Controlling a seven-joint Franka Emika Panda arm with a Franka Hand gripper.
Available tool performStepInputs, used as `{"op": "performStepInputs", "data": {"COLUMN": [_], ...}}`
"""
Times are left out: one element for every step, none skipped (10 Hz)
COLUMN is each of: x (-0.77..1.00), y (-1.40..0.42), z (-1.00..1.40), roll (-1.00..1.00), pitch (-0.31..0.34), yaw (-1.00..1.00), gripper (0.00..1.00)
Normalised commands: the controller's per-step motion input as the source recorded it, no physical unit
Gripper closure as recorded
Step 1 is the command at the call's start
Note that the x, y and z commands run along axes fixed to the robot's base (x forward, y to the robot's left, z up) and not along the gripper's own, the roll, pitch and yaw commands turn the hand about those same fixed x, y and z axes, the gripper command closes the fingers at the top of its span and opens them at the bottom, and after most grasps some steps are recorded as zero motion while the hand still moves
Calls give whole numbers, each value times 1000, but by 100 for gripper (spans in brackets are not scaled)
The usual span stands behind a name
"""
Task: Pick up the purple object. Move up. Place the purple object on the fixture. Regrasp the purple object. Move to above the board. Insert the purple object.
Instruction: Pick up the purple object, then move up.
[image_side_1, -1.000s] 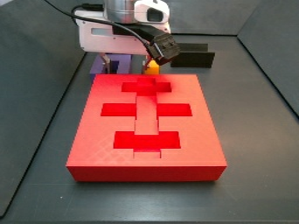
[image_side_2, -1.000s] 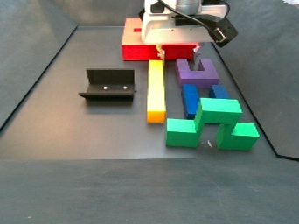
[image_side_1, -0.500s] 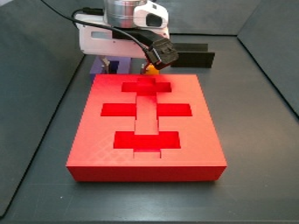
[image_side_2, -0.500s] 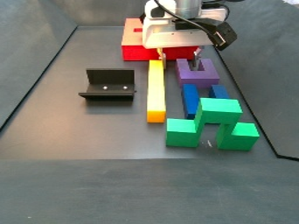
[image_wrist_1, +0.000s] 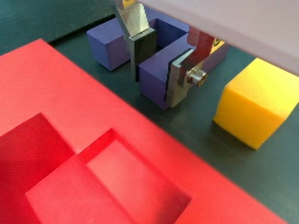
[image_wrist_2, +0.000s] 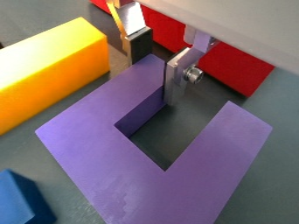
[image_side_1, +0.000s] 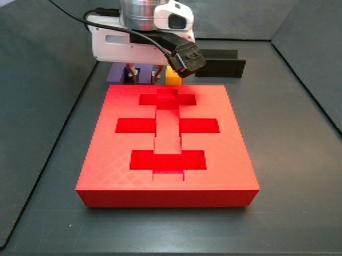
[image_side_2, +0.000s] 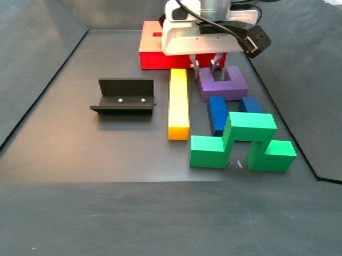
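The purple object (image_wrist_2: 140, 149), a matte plastic U with a square notch, lies flat on the dark grey table (image_side_2: 107, 160) just beside the board (image_side_1: 167, 140), between it and a blue block (image_side_2: 230, 104). The tool (image_wrist_2: 158, 54) is down over it, gripping, its silver fingers (image_wrist_2: 179, 77) straddling one prong. A long yellow bar (image_side_2: 178, 100) lies alongside. Green blocks (image_side_2: 241, 140) sit past the blue one. The fixture (image_side_2: 123, 97) stands well apart. Dark walls enclose the table.

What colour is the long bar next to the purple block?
Yellow bar, clearest in a side view.
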Motion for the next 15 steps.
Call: {"op": "performStepInputs", "data": {"x": [0, 0, 0, 0, 0, 0, 0, 0, 0, 0, 0, 0, 0, -31, -76], "y": [0, 0, 0, 0, 0, 0, 0, 0, 0, 0, 0, 0, 0, 14, 18], "z": [0, 0, 0, 0, 0, 0, 0, 0, 0, 0, 0, 0, 833, 819, 648], "roll": [0, 0, 0, 0, 0, 0, 0, 0, 0, 0, 0, 0, 0, 4, 0], "pitch": [0, 0, 0, 0, 0, 0, 0, 0, 0, 0, 0, 0, 0, 33, 71], "yaw": [0, 0, 0, 0, 0, 0, 0, 0, 0, 0, 0, 0, 0, 26, 31], "gripper": [100, 100, 100, 100, 100, 100, 100, 100, 100, 100, 100, 100, 100, 100, 100]}}
